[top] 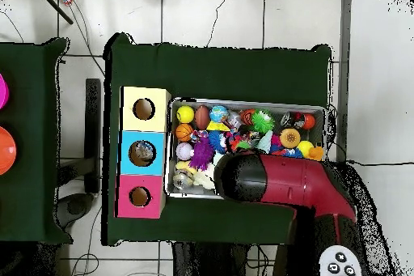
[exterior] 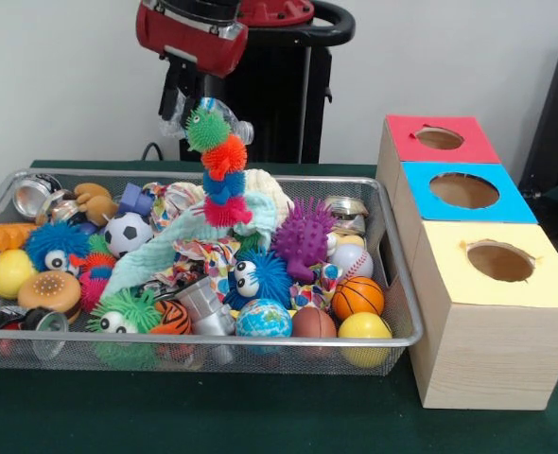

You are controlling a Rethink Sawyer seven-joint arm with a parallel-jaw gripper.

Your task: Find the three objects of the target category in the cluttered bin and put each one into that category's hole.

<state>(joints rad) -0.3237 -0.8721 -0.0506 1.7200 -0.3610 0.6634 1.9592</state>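
Note:
The bin [exterior: 260,341] is a silver wire-mesh basket full of toys; it also shows in the overhead view [top: 242,101]. My gripper [exterior: 203,110] is above the bin's back middle, shut on a clear plastic bottle, with a spiky caterpillar toy [exterior: 224,159] in front of it. The toy has green, orange, blue and pink segments and hangs down over the clutter. To the right stand three boxes with round holes: red [exterior: 397,132], blue [exterior: 421,184] and yellow [exterior: 449,255]. In the overhead view the arm's head [top: 251,177] hides the gripper and the toy.
In the bin lie a purple spiky toy [exterior: 303,236], a basketball [exterior: 357,296], a baseball [exterior: 352,260], a soccer ball [exterior: 128,233], a globe ball [exterior: 263,320], yellow balls [exterior: 364,328], fuzzy eyed toys [exterior: 258,276], a burger [exterior: 49,291], cans [exterior: 35,194] and cloth.

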